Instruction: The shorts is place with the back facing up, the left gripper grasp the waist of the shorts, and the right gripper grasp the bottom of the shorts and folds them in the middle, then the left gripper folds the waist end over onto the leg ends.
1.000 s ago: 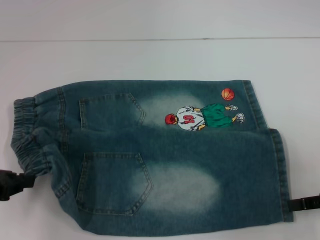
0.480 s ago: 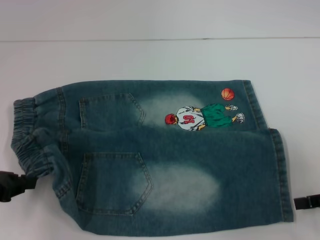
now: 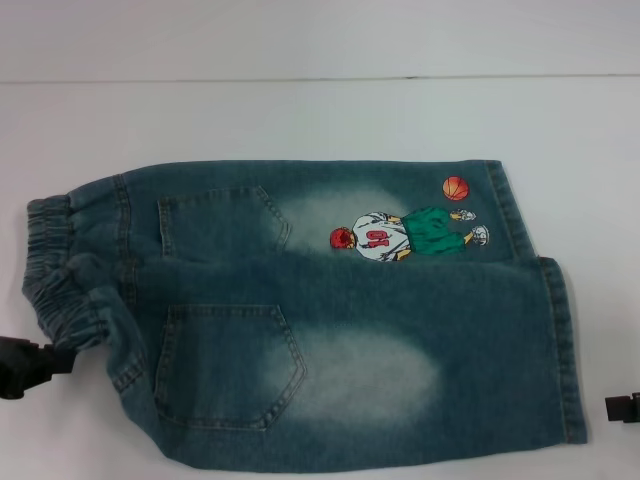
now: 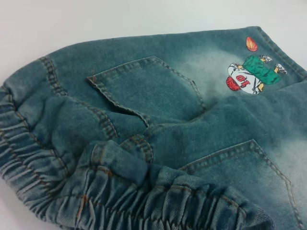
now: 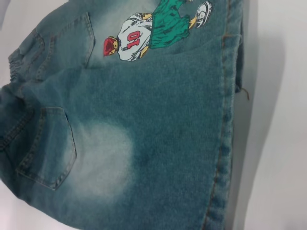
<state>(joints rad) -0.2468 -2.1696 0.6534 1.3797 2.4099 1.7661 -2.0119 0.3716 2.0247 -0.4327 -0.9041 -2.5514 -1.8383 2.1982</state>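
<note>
The blue denim shorts (image 3: 330, 320) lie flat on the white table, pockets and cartoon print (image 3: 405, 235) facing up. The ruffled waist (image 3: 50, 270) is at the left and the two leg hems (image 3: 560, 340) at the right. My left gripper (image 3: 25, 365) shows as a black shape at the picture's left edge, right beside the near corner of the waistband. Only a black tip of my right gripper (image 3: 622, 408) shows at the right edge, a short gap away from the near leg hem. The left wrist view looks closely at the waistband (image 4: 120, 201). The right wrist view shows the hem (image 5: 225, 134).
The white table (image 3: 300, 120) surrounds the shorts, with a thin seam line (image 3: 320, 78) running across it behind them. Nothing else lies on it.
My right gripper has drawn back to the right, away from the near leg hem. The left gripper has hardly moved, and the shorts lie as before.
</note>
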